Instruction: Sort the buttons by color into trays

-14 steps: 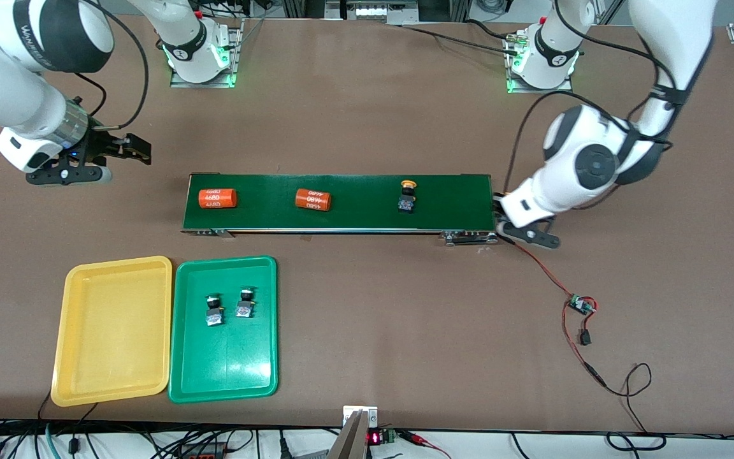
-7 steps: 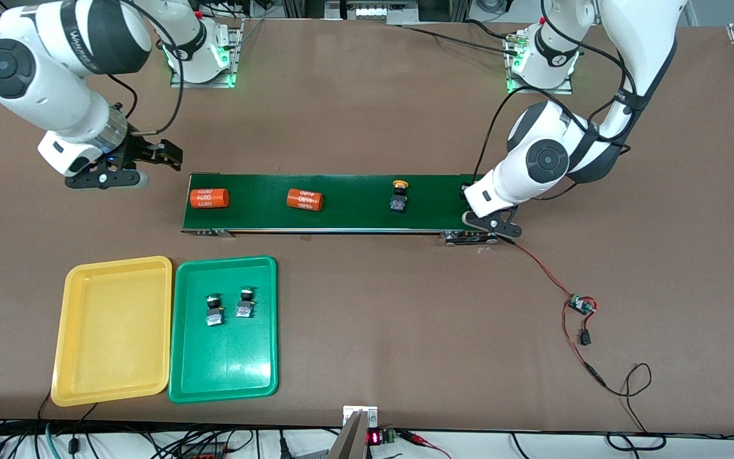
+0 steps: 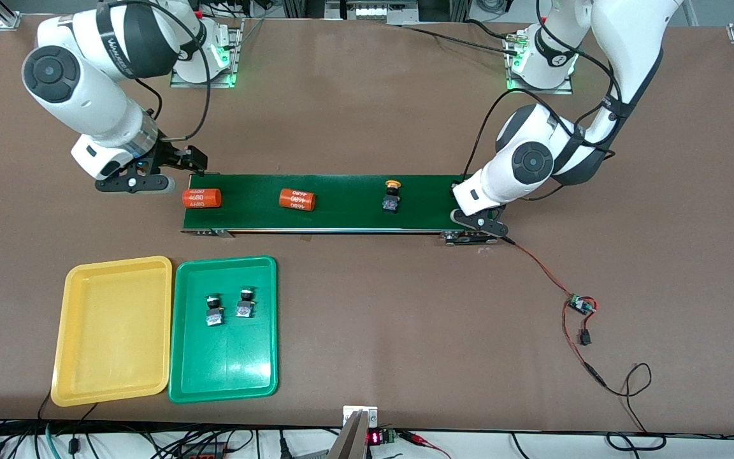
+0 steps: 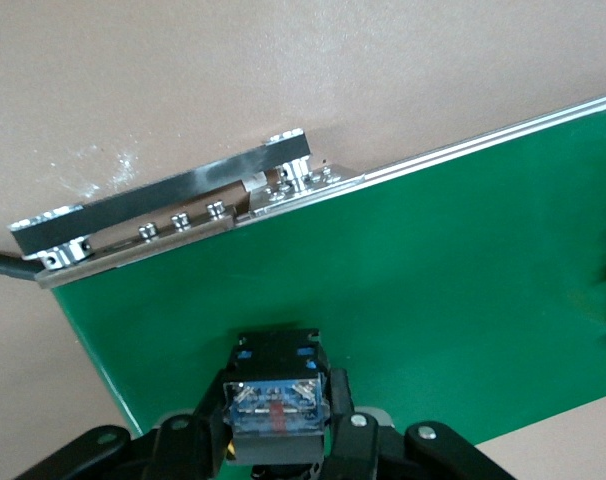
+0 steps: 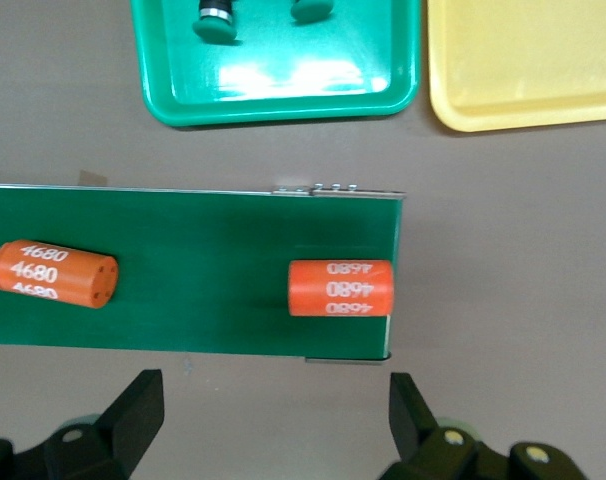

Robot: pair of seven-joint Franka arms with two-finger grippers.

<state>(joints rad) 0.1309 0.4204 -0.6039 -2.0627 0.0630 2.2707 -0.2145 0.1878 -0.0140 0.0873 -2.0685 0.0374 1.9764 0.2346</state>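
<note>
My left gripper (image 4: 279, 432) is shut on a button (image 4: 275, 362) with a black-and-blue body, over the left arm's end of the dark-green conveyor belt (image 3: 348, 217). Its cap is hidden. In the front view that hand (image 3: 476, 215) hangs over the belt's end. A yellow-capped button (image 3: 392, 196) lies on the belt. Two green-capped buttons (image 3: 214, 310) (image 3: 245, 303) lie in the green tray (image 3: 223, 382). The yellow tray (image 3: 112, 331) beside it holds nothing. My right gripper (image 3: 192, 159) (image 5: 273, 410) is open over the table by the belt's other end.
Two orange cylinders with white print (image 3: 202, 198) (image 3: 297, 199) lie on the belt toward the right arm's end, one at its very edge. Red and black wires with a small circuit board (image 3: 580, 305) trail over the table at the left arm's end.
Both arms have swung in toward the belt; the left gripper now hangs over its end with the button. The cylinders and the yellow-capped button have travelled toward the right arm's end.
</note>
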